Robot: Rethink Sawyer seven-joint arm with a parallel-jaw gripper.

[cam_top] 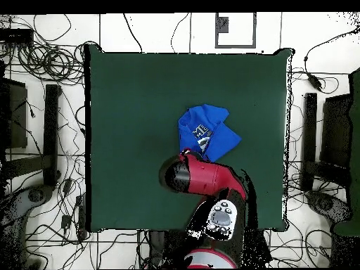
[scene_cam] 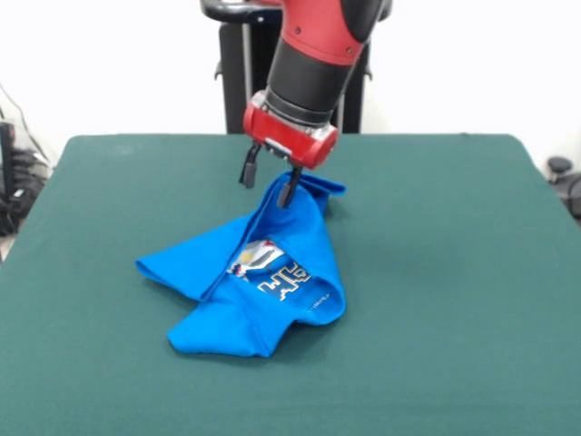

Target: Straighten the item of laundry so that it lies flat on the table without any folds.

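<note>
The bright blue T-shirt [scene_cam: 263, 282] lies crumpled and folded over itself near the middle of the dark green table [scene_cam: 454, 272]. Only part of its white lettering shows. Its far end rises in a peak toward the robot. My gripper [scene_cam: 270, 177] hangs just over that far end with its jaws apart. One fingertip [scene_cam: 289, 193] touches the raised cloth, and the other [scene_cam: 248, 174] is clear of it. In the overhead view the shirt [cam_top: 207, 132] lies right of centre on the table [cam_top: 126, 105], and the red arm [cam_top: 204, 176] hides the gripper.
The robot's black pedestal [scene_cam: 241, 73] stands behind the table's far edge. Cables and dark stands [cam_top: 49, 126] ring the table on the floor. Green tabletop surrounds the shirt on all sides.
</note>
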